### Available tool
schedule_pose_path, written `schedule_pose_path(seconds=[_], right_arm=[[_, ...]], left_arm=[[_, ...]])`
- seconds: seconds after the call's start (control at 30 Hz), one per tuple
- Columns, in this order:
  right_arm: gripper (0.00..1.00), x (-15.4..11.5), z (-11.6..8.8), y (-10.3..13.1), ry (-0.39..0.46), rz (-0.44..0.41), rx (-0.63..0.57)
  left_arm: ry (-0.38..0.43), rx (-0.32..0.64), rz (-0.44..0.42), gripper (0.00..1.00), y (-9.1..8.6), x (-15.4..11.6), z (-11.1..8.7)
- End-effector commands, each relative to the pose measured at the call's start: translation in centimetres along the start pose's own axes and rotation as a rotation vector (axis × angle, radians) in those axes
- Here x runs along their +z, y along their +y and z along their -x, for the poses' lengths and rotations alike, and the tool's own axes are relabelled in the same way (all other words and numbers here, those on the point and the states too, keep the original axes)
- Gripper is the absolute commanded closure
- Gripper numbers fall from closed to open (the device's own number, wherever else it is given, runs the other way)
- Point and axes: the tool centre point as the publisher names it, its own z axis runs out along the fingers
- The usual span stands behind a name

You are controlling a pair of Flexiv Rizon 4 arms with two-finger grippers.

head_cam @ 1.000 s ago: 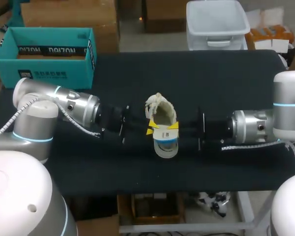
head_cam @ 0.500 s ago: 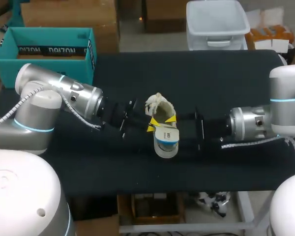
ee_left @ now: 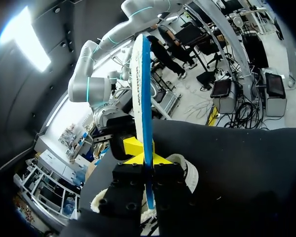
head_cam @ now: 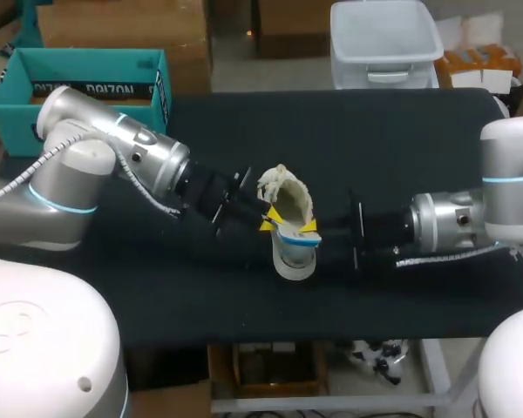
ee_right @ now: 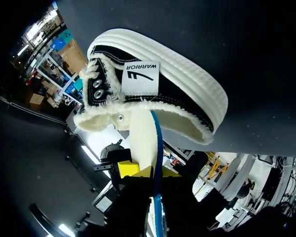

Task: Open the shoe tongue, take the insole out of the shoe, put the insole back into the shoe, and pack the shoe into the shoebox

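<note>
Shoe [head_cam: 288, 209] mid-bench [head_cam: 392, 139], shoebox [head_cam: 78, 96] at its ten o'clock. Left tool [head_cam: 266, 224] and right tool [head_cam: 309, 227] both pinch insole [ee_left: 140, 98], half inside shoe. Likely reinsertion; next, slide it toeward, flat.

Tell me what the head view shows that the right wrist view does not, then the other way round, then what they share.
Only the head view shows the teal shoebox by the far left corner of the table, and both arms, coming in from opposite sides to meet at the shoe. Only the right wrist view shows the shoe's side close up, with its white sole, black upper, eyelets and fleecy lining, and the insole edge-on, running from the right gripper into the shoe's opening. Both show the shoe, the blue-edged insole and the right gripper at it.
</note>
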Motion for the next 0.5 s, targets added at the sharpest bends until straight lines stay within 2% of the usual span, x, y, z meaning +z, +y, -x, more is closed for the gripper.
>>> schedule_pose_path(seconds=[0.03, 0.1, 0.23, 0.3, 0.37, 0.5], right_arm=[[0.96, -0.1, 0.4, 0.2, 0.003, 0.001, 0.005], [0.96, -0.1, 0.5, 0.2, 0.003, 0.001, 0.007], [0.84, 0.1, 0.7, 0.5, 0.004, 0.009, 0.009], [0.89, 0.2, 0.8, 0.6, 0.002, 0.022, 0.007], [1.0, 0.1, 0.7, 0.7, 0.003, 0.026, 0.003], [1.0, 0.2, 0.6, 1.1, -0.009, 0.038, -0.001]], left_arm=[[0.032, 0.004, -0.027, 1.0, 0.5, 0.1, 0.7], [0.038, 0.017, -0.027, 1.0, 0.6, 0.2, 0.8], [0.054, 0.022, -0.026, 1.0, 1.1, 0.6, 1.0], [0.064, 0.023, -0.028, 1.0, 1.3, 0.7, 1.1], [0.076, 0.023, -0.03, 1.0, 1.5, 0.8, 1.0], [0.094, 0.028, -0.025, 1.0, 1.9, 1.0, 0.9]])
